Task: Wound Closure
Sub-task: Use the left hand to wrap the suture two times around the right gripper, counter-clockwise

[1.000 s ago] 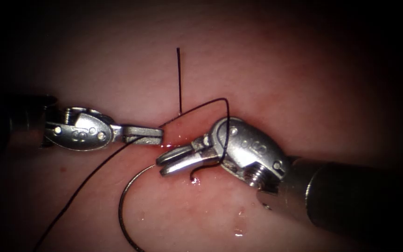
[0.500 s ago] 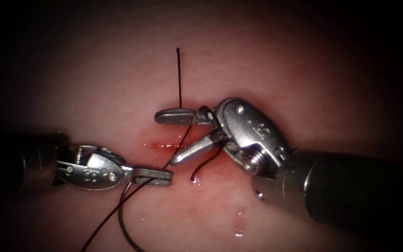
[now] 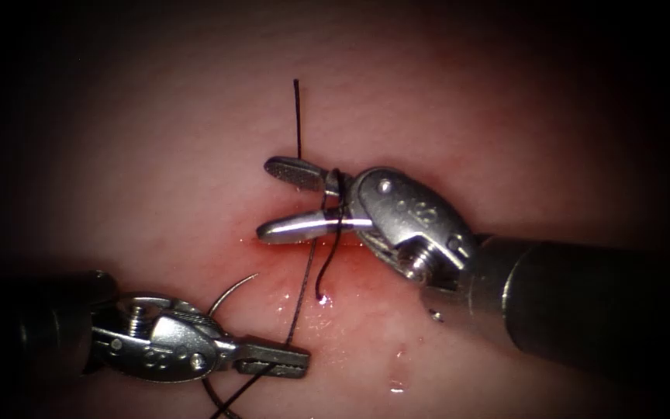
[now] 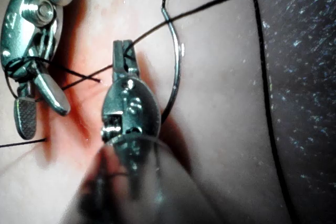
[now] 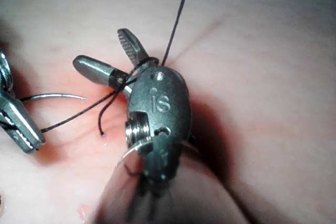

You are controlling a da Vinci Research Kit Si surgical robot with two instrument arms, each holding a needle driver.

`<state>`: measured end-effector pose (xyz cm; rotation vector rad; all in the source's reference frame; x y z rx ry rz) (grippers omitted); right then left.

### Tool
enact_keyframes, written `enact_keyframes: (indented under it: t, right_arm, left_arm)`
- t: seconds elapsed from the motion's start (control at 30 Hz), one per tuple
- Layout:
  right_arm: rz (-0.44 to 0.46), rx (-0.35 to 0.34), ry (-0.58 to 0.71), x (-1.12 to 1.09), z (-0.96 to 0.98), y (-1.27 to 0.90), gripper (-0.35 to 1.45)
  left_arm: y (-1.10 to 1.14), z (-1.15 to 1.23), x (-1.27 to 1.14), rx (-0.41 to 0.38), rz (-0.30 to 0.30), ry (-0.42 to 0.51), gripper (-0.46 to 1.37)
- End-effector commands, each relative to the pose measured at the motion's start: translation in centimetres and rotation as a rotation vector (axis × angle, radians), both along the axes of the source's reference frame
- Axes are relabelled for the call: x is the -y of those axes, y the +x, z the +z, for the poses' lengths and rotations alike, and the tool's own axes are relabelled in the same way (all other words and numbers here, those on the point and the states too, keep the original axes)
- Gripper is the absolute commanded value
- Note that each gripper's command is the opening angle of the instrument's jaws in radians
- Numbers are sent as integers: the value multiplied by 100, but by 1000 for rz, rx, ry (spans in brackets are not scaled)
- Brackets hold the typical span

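Left claw (image 3: pixel 292 363) grips thread (image 3: pixel 302 283); right claw (image 3: pixel 273 198) open, looped

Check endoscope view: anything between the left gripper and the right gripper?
Thread runs taut from the left gripper to the right gripper, over wet tissue.

Left gripper (image 3: pixel 292 360) closed; right gripper (image 3: pixel 269 198) agape.

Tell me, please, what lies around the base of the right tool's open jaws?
Thread loops around the right tool at the base of its open jaws; they grip nothing. Where the loop passes behind them is covered.
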<state>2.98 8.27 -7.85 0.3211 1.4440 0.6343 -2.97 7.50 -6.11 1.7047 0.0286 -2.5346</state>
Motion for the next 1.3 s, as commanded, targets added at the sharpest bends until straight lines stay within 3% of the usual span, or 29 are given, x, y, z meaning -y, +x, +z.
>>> enact_keyframes:
  t: [0.03, 0.17, 0.2, 0.4, 0.57, 0.87, 1.07, 1.3]
  right_arm:
    - [-47, 24, -14, 6, 2, 4, 88]
    - [-170, 48, -27, 28, 4, 21, 85]
    - [-230, 31, -33, 36, 3, 29, 85]
    - [-289, -10, -44, 37, -3, 26, 85]
    - [-314, -45, -53, 39, -2, 26, 86]
    - [-331, -242, -83, 41, -5, 11, 84]
    - [-359, -303, -75, 48, -2, 3, 85]
    - [-346, -430, -52, 51, -6, -9, 83]
  left_arm:
    - [1, -1, -4, 13, 1, -1, -35]
    - [3, -12, -26, 42, -3, -4, -35]
    - [5, -24, -48, 80, -13, -7, -35]
    - [17, -40, -87, 146, -29, -20, -35]
    - [24, -40, -114, 205, -67, -32, -35]
    - [28, 1, -133, 237, -95, -30, -35]
    - [30, 24, -135, 231, -114, -34, -35]
    - [44, 48, -138, 236, -152, -56, -35]
